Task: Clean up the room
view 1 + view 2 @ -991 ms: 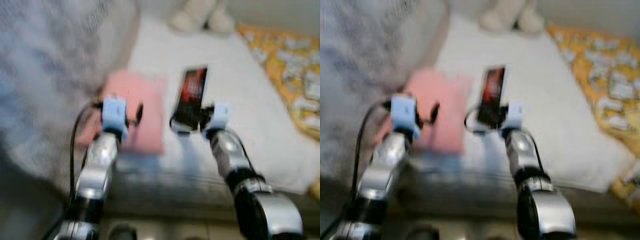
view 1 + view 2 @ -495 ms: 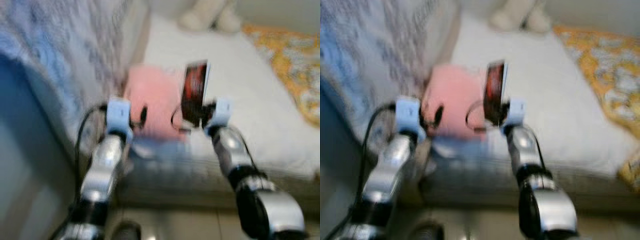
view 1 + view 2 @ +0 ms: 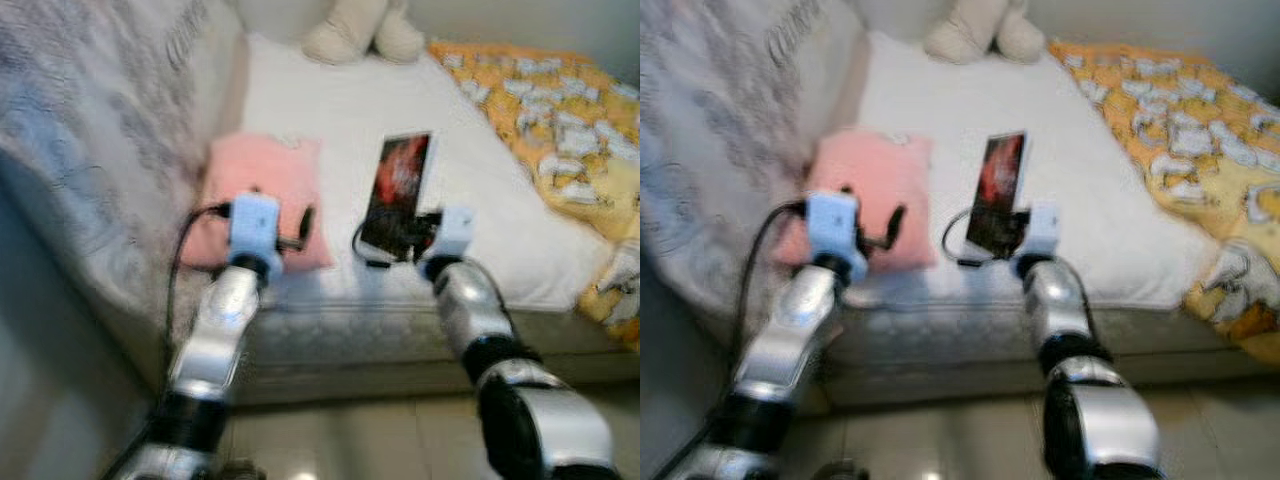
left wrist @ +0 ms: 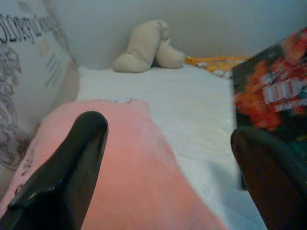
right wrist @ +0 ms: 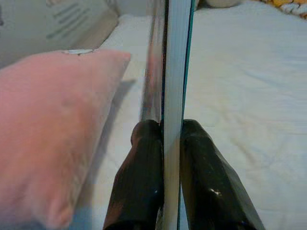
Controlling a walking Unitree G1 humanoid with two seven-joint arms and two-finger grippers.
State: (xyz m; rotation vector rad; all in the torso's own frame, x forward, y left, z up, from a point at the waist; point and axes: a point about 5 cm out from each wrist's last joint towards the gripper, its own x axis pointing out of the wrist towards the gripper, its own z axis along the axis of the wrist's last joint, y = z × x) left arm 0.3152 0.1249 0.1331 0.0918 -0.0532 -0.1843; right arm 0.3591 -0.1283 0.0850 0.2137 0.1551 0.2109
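The right gripper (image 5: 165, 143) is clamping a thin book (image 3: 398, 190) between its two fingers, holding it upright above the near edge of the white bed (image 3: 340, 110). The left gripper (image 4: 168, 163) is hanging wide apart and holding nothing, over a pink pillow (image 3: 262, 195) just left of the book.

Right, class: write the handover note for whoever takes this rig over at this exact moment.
Right gripper: shut on the book, held upright on edge above the bed.
Left gripper: open, holding nothing, hovering at the pink pillow.
Done: book picked up.
Left: put the book away. The pillow, the plush toy at the bed's far end and the yellow blanket are untouched.
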